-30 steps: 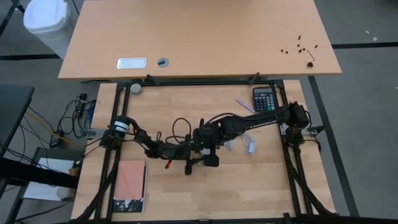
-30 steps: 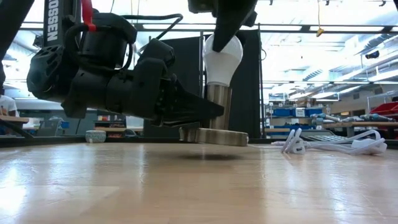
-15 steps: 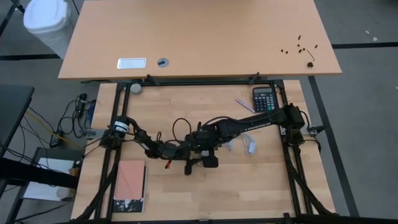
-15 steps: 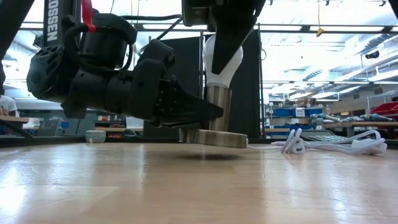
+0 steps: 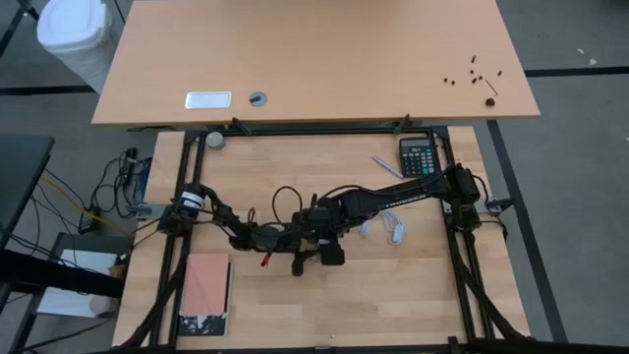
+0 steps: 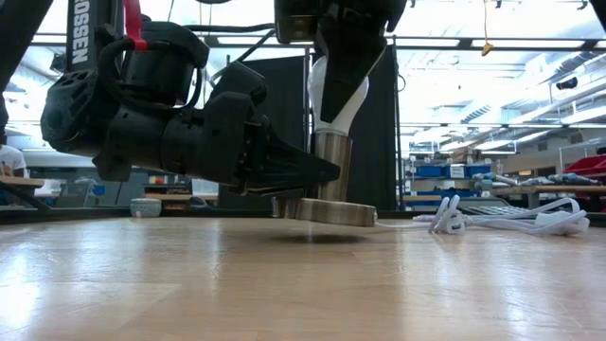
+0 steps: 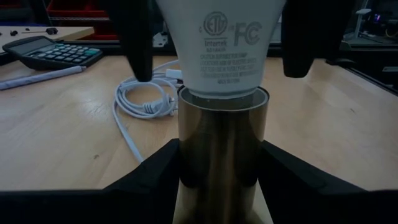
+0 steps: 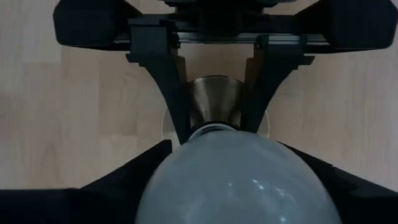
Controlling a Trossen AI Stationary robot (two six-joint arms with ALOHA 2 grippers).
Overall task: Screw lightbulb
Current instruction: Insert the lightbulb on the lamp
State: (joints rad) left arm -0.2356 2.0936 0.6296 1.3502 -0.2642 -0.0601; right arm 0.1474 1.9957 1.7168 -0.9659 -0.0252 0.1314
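standing straight up in the middle of the counter (image 5: 413,295) is the lightbulb (image 6: 339,87), white and round, with its narrow end down in a shiny metal socket (image 6: 332,166). the socket is a short tube on a flat round base (image 6: 326,208). the base sits a little tilted, with one edge up off the wood.

the left claw (image 7: 217,168) lies low and points across the counter. its two dark fingers (image 7: 149,171) are clamped on the metal tube, one on each side, just under the bulb.

the right claw (image 8: 214,180) comes down from above. its fingers (image 8: 124,177) sit on both sides of the round white top of the bulb, very close to it. i cannot tell if they are really squeezing it or just beside it.

a white cord (image 7: 140,102) lies in loops on the counter past the socket. a dark calculator (image 5: 418,155) sits near the far edge, with a pen (image 5: 386,165) beside it. a pink notebook (image 5: 207,283) lies at the near left side.

behind the counter stands a bigger brown desk (image 5: 314,59).
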